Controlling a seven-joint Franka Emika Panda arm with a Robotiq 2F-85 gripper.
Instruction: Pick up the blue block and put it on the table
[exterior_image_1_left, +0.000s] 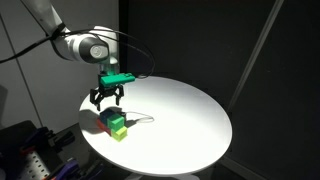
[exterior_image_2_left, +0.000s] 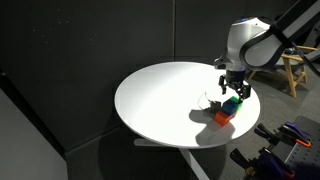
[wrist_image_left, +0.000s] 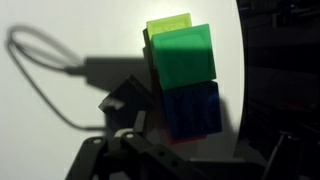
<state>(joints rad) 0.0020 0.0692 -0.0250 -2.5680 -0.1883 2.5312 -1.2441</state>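
The blue block (wrist_image_left: 195, 108) sits on top of a red-orange block, whose edge shows just below it in the wrist view. A bright green block (wrist_image_left: 185, 52) is stacked right beside it. In an exterior view the blue block (exterior_image_1_left: 106, 117) is at the near-left part of the round white table (exterior_image_1_left: 190, 110), with the green block (exterior_image_1_left: 119, 126) next to it. My gripper (exterior_image_1_left: 106, 98) hangs a little above the blocks with its fingers spread, open and empty. It also shows in the other exterior view (exterior_image_2_left: 233, 88) and in the wrist view (wrist_image_left: 190, 155).
A thin dark cable (wrist_image_left: 40, 70) loops across the table beside the blocks. The table edge (exterior_image_2_left: 240, 125) is close to the block cluster. Dark curtains stand behind the table. Equipment (exterior_image_2_left: 290, 140) sits below the table's edge.
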